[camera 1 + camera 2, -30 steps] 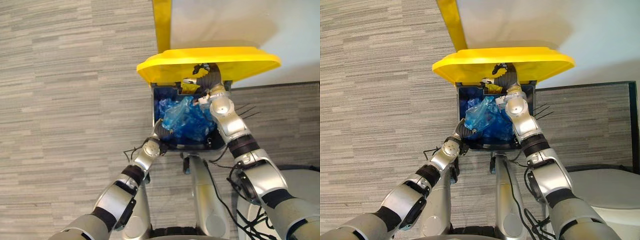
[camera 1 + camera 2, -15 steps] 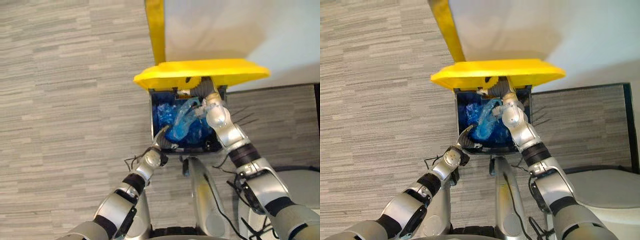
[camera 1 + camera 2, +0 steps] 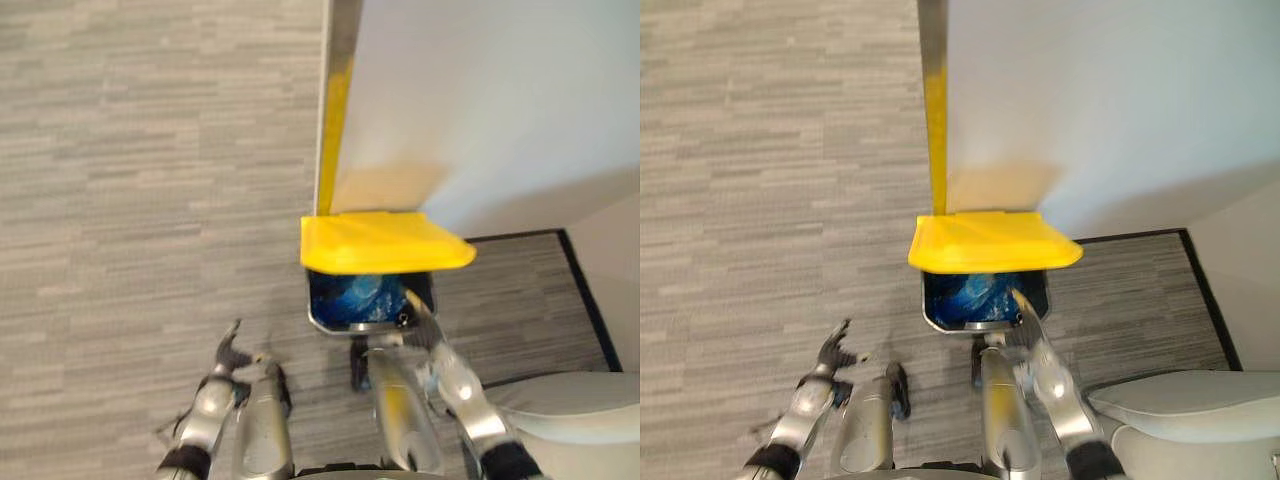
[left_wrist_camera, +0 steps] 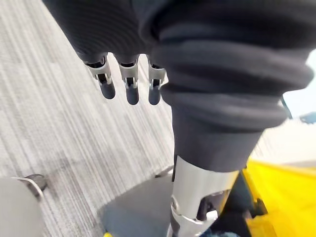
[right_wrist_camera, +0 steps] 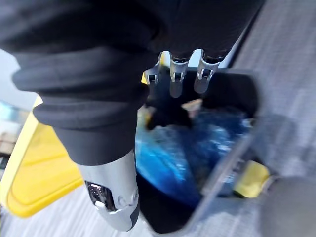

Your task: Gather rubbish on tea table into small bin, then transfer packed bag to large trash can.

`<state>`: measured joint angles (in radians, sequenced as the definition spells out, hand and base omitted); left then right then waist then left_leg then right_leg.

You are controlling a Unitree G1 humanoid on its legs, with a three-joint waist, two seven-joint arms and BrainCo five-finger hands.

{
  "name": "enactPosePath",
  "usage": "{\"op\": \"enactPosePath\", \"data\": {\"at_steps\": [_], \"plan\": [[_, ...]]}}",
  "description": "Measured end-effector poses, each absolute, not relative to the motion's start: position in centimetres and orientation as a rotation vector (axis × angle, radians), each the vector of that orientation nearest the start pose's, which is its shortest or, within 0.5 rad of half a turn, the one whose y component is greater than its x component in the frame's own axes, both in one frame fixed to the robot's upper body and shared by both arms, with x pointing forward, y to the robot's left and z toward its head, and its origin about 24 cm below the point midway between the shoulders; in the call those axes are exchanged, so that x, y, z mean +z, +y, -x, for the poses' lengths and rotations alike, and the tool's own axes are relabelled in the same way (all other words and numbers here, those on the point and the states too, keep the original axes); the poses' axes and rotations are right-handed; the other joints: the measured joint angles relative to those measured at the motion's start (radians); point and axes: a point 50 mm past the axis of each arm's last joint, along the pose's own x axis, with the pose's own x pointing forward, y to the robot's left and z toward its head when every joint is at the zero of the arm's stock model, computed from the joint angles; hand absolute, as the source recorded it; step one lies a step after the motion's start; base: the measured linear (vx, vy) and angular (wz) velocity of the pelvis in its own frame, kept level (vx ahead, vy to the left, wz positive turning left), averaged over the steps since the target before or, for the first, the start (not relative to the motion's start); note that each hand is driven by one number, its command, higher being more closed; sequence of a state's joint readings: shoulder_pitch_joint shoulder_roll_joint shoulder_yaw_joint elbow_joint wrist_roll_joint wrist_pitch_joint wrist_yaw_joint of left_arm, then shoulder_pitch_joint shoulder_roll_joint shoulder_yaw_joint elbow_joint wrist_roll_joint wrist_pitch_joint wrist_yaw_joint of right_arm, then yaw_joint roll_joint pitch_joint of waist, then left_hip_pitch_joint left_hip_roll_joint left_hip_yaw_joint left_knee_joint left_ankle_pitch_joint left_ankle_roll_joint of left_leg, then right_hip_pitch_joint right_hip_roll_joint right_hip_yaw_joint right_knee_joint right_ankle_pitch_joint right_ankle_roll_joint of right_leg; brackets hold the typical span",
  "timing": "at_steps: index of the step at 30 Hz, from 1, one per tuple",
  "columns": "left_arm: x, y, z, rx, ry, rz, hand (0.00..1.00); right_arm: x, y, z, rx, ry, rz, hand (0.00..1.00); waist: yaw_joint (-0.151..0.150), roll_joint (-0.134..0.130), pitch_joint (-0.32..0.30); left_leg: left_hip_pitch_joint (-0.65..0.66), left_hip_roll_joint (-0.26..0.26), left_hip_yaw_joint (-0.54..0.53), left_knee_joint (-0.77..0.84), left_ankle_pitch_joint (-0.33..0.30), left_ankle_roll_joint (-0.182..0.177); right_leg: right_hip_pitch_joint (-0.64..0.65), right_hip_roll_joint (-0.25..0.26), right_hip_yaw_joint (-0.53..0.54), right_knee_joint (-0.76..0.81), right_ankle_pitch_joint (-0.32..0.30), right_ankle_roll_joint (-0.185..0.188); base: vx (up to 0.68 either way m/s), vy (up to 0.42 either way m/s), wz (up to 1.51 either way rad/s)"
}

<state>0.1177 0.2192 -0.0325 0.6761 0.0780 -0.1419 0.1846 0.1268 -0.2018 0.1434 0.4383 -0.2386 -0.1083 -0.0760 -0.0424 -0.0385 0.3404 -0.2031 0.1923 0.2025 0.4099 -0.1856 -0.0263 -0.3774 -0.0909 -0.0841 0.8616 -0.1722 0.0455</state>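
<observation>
Transfer looks done: crumpled blue plastic bag (image 3: 355, 298) sits in dark yellow-lidded trash can (image 3: 345, 327), centre frame; I see left hand (image 3: 232, 352) and right hand (image 5: 175, 79) empty, fingers apart.

One can (image 3: 362, 324) stands on the carpet, with one yellow lid (image 3: 385, 243) raised over it. One blue bag (image 3: 355, 295) lies inside; whether smaller pieces sit beneath it cannot be told. One small yellow part (image 5: 252, 178) shows low on the can's front. One yellow strip (image 3: 335, 120) runs up the wall's corner. One pale rounded surface (image 3: 570, 400) sits to the right. Two hands show: the left hand (image 3: 228, 355) and the right hand (image 3: 1025, 305).
</observation>
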Motion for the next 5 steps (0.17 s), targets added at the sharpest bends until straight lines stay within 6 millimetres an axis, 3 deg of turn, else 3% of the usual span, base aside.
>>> {"op": "enactPosePath", "data": {"at_steps": [2, 3, 4, 5], "plan": [[-10.9, 23.1, -13.1, 0.199, 0.692, -0.287, 0.00, -9.8, -19.6, -14.9, 0.077, 0.613, 0.435, 0.00, 0.005, -0.018, -0.082, 0.006, 0.000, 0.017, -0.050, 0.029, -0.019, 0.117, -0.038, 0.002, -0.031, -0.001, 0.011, 0.02, -0.146, -0.18], [-10.8, 23.3, -12.9, 0.198, 0.696, -0.279, 0.00, -10.2, -20.0, -14.2, 0.064, 0.646, 0.428, 0.00, 0.010, -0.028, -0.093, 0.008, 0.003, 0.016, -0.062, 0.036, -0.035, 0.136, -0.028, -0.007, -0.074, -0.014, 0.025, -0.02, -0.170, -0.27], [-11.1, 22.8, -12.7, 0.201, 0.703, -0.236, 0.00, -10.7, -20.8, -13.5, 0.034, 0.687, 0.422, 0.00, 0.011, -0.007, -0.105, 0.012, 0.013, 0.022, -0.101, 0.058, -0.054, 0.145, -0.009, -0.026, -0.134, -0.010, 0.019, -0.03, -0.073, -0.29], [-11.1, 22.5, -12.5, 0.189, 0.704, -0.222, 0.00, -10.9, -20.9, -13.1, 0.020, 0.705, 0.413, 0.00, 0.016, -0.006, -0.120, 0.014, 0.014, 0.028, -0.124, 0.069, -0.058, 0.150, -0.002, -0.029, -0.174, -0.012, 0.019, -0.03, -0.037, -0.20]]}}
